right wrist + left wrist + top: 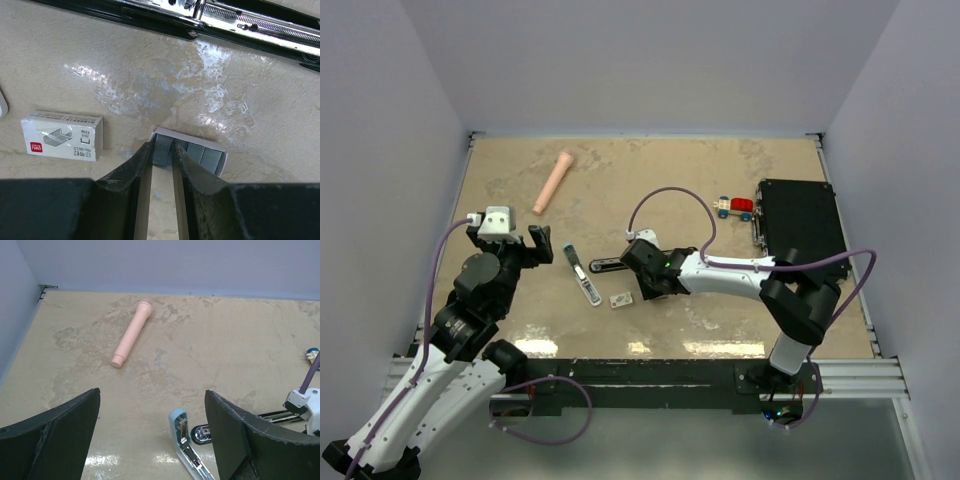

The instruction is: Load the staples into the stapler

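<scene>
- Tabletop point(720, 170): beige, marbled, with walls on three sides.
- Black case point(800, 230): lies flat along the right edge, toward the far right corner.
- Left gripper point(151, 396): raised near the left edge with its jaws spread wide and nothing between them.
- Right gripper point(161, 150): low over the tabletop's middle, toward the near edge. Its fingers are drawn close together and pinch a strip of staples point(161, 142).
- Pink cylinder point(553, 182): lies toward the far left corner.
- Black stapler point(240, 22): opened out flat with its metal channel and spring showing, just beyond the right gripper.
- Light-blue stapler point(583, 275): also opened, lying left of the black one.
- Toy car point(734, 207): just beside the case's left side.
- White staple box point(62, 136): has reddish print and lies flat beside the tray, not touching it.
- Grey-blue tray point(200, 141): holds the staple strips side by side, and the pinched strip is the end one nearest the box.
</scene>
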Controlling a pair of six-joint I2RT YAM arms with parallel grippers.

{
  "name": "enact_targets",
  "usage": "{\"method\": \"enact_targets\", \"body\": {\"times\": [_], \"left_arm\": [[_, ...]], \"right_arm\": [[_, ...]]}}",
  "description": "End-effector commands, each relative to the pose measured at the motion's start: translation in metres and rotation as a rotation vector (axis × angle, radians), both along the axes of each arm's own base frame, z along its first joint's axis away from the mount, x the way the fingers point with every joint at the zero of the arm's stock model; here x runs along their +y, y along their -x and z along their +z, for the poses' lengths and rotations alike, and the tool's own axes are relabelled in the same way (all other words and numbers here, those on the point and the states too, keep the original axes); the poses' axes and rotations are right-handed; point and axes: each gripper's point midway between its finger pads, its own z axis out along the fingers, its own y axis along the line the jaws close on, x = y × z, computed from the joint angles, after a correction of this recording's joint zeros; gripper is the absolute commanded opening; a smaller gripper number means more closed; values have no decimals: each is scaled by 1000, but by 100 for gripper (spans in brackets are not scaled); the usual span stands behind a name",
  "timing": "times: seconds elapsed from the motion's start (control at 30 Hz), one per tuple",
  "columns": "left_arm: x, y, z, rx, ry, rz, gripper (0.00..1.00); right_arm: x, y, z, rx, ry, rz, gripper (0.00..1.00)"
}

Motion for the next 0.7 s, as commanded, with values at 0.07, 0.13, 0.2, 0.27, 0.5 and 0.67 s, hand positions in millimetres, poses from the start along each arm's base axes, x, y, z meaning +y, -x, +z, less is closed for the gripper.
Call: {"method": "enact_targets", "body": {"times": [0.07,0.13,0.2,0.27,0.5,0.67], "left_arm": [[0,-2,6,-32,0,-2,89],[0,-2,6,-32,0,-2,89],[0,-3,6,-30,0,-2,89],[0,-2,6,-32,0,-2,89],[0,-3,6,-30,-1,-2,89],[-1,-3,5,-28,-2,-2,89]], "right_arm": [[-4,0,-10,7,18,-17,25],[-6,0,-11,7,26,-18,25],[-11,-1,-11,1,46,-24,24],[-13,0,-10,-2,50,-20,23],[-12,-2,-1,-14,40,-15,12],[-7,-6,20,-43,13,2,9]]}}
